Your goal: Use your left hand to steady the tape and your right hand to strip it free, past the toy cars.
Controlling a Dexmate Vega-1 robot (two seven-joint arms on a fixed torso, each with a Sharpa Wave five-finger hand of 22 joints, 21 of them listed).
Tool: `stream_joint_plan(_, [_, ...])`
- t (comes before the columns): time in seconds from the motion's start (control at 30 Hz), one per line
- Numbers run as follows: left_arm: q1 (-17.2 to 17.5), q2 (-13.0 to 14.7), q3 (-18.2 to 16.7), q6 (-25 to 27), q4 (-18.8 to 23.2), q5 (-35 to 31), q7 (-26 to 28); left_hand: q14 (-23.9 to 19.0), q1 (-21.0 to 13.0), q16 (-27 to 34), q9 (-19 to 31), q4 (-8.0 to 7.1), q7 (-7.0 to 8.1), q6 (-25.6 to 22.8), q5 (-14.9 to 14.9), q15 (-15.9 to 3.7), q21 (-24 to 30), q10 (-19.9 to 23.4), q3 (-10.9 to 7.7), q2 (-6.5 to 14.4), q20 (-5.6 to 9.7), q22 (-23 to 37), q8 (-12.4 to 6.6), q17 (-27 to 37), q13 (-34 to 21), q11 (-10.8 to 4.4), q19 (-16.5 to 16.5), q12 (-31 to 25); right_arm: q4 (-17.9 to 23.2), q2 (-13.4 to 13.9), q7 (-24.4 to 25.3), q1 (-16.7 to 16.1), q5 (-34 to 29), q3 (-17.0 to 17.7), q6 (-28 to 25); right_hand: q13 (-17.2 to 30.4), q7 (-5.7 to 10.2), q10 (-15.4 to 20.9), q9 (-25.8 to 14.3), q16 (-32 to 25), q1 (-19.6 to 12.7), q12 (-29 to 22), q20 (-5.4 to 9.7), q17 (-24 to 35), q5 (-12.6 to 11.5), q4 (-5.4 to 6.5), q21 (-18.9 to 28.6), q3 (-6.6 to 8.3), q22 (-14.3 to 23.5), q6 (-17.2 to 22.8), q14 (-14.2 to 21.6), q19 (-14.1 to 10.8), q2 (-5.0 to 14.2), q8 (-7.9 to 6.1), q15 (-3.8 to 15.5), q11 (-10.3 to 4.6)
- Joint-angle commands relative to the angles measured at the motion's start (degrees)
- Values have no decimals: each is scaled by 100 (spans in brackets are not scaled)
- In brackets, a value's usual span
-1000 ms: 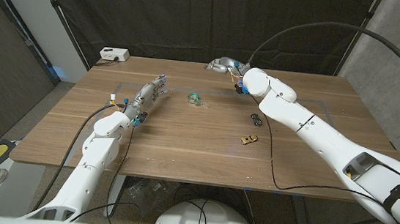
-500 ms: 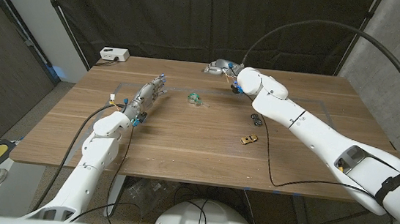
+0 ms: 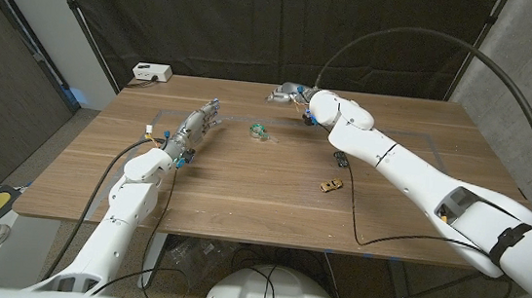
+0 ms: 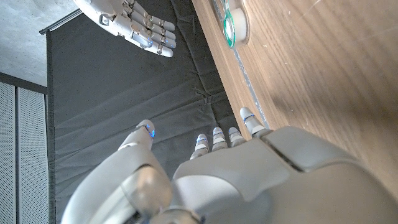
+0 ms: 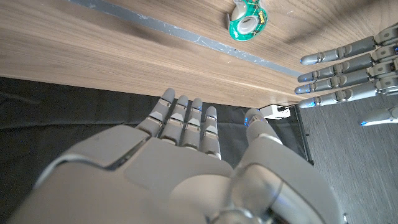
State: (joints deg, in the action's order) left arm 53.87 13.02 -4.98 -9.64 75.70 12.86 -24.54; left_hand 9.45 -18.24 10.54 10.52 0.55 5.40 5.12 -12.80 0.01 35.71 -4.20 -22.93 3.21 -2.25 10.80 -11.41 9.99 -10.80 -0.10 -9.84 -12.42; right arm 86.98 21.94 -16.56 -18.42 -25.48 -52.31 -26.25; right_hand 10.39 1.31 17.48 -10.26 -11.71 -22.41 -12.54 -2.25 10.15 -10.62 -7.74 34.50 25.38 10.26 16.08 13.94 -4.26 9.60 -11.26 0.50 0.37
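Tape roll: green, on the wooden table, lying between the two hands, nearer the left hand's fingertips; touched by neither.
Left hand: fingers straight and apart, holding nothing, raised over the table beside the roll.
Right hand: raised over the table's far edge beyond the roll, fingers extended and parted, empty.
Toy cars: two, a dark one and a yellow one, near the right forearm, well apart from the roll.
Step in hand: approach, judged; nothing is steadied or stripped yet.
Doing it well: left hand should likely press the roll down first; right hand then needs the loose end, pulling on a line that clears the cars.
Hard to make out: the tape's free end; whether the pale strip along the table is laid tape.
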Motion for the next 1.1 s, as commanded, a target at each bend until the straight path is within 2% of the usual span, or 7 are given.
stream_joint_plan(0.03, [-40,-23,-32,16,-74,-3,-40,-7,2,16,28,-5,0,-11,29,5,-18,22,26,15,-50,21,5,31,-10,-9,-205,35,-466,-280,-133,215,-181,-215,16,18,-11,19,-32,3,-110,-46,10,6,-28,-54,-19,24,31,77,41,-61,4,-29,36,-33])
stream_joint_plan(0.4, [-84,-49,-70,3,-174,-16,-68,-13,22,20,29,-22,0,-19,37,1,-23,33,36,30,-57,23,5,33,-11,-5,-202,32,-821,-511,-226,394,-376,-413,18,18,-11,87,-37,5,-247,-59,24,4,-10,-103,-20,51,32,232,91,-120,-15,-69,77,-31])
stream_joint_plan(0.67, [-113,-65,-100,25,-212,-36,-80,-11,42,21,29,-39,-8,-42,44,1,-26,26,45,44,-60,24,-1,35,-11,-5,-199,36,-1110,-709,-191,507,-660,-626,-31,20,-23,294,-49,-15,-665,-101,116,-2,24,-208,22,152,34,490,299,-358,-26,-105,270,-107])
stream_joint_plan(0.93, [-162,-75,-122,43,-267,-58,-111,-19,65,25,30,-57,-8,-72,50,6,-31,40,56,57,-67,26,-8,37,-11,1,-197,32,-1429,-872,-64,559,-818,-707,51,24,16,489,-55,-57,-913,-139,130,-2,32,-250,44,92,38,658,553,-494,-230,-124,397,-153])
stream_joint_plan(1.1, [-206,-85,-125,46,-302,-81,-132,-39,87,31,31,-75,-10,-97,54,7,-30,59,68,69,-67,27,-12,37,-11,10,-178,27,-1732,-1018,310,537,-988,-774,154,30,71,738,-61,-92,-1139,-194,155,4,-11,-262,93,3,45,908,795,-683,-404,-175,454,-227])
